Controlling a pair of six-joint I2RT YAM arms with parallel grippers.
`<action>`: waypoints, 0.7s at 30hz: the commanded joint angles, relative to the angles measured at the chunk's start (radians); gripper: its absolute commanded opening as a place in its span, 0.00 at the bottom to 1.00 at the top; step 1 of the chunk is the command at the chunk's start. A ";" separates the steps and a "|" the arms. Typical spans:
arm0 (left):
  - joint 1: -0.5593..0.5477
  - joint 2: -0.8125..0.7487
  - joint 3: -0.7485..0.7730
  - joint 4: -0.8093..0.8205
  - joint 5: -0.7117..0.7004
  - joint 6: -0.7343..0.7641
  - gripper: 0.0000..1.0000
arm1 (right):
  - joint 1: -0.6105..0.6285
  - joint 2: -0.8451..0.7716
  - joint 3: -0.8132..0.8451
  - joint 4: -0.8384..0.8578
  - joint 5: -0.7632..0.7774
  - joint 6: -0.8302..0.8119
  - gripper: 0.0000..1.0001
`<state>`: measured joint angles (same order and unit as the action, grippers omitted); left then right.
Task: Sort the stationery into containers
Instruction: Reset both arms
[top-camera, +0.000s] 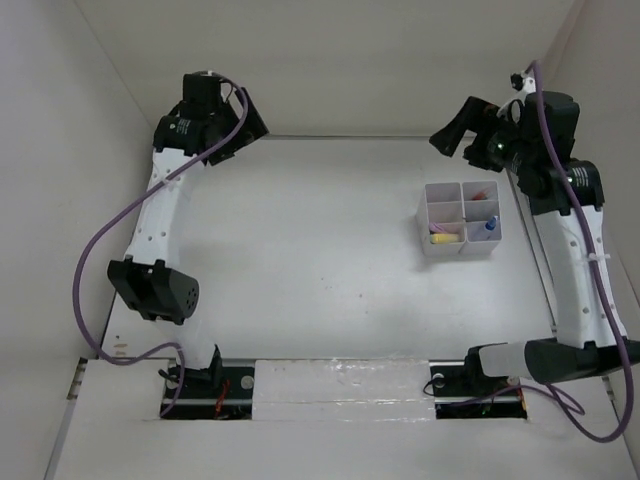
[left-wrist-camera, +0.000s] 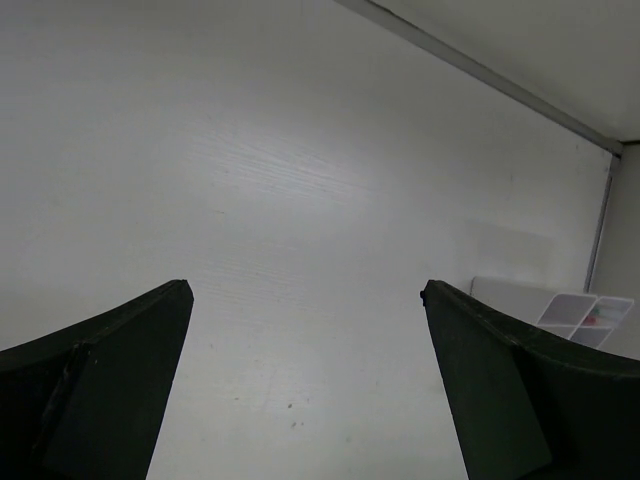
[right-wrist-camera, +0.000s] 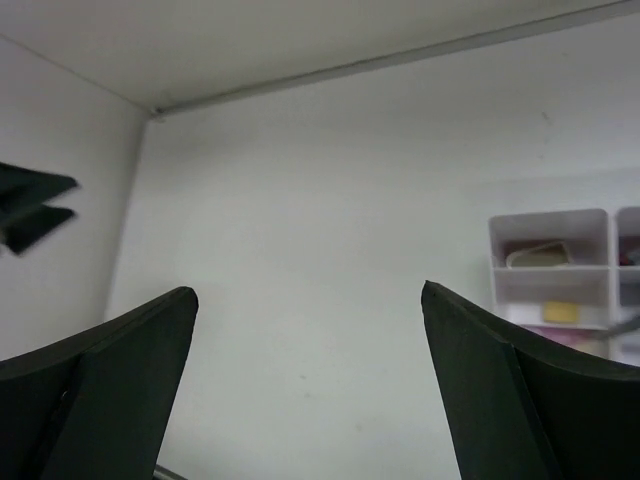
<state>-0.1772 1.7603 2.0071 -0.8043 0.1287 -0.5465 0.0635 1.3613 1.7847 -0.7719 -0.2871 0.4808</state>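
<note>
The white six-compartment box (top-camera: 425, 205) stands on the right part of the table. It holds stationery: a yellow and pink marker (top-camera: 443, 238), a blue-capped tube (top-camera: 490, 226), a red item (top-camera: 480, 194) and a tan eraser (right-wrist-camera: 540, 256). The box also shows in the right wrist view (right-wrist-camera: 550, 285) and at the edge of the left wrist view (left-wrist-camera: 560, 305). My left gripper (top-camera: 243, 122) is raised at the back left, open and empty. My right gripper (top-camera: 452, 133) is raised at the back right, behind the box, open and empty. No stationery lies loose on the table.
White walls close in the table at the back and both sides. The back wall edge (right-wrist-camera: 380, 62) runs behind the table. Purple cables (top-camera: 100, 250) hang along both arms.
</note>
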 joint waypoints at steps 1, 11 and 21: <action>-0.002 -0.123 0.044 -0.085 -0.187 0.028 1.00 | 0.097 -0.071 0.041 -0.247 0.360 -0.224 1.00; -0.048 -0.568 -0.473 0.086 -0.229 0.059 1.00 | 0.210 -0.490 -0.221 -0.233 0.525 -0.320 1.00; -0.048 -0.965 -0.827 0.111 -0.256 0.043 1.00 | 0.210 -0.852 -0.511 -0.251 0.439 -0.320 1.00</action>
<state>-0.2253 0.8616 1.2118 -0.7311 -0.0952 -0.5026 0.2642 0.5476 1.3140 -1.0122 0.1757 0.1776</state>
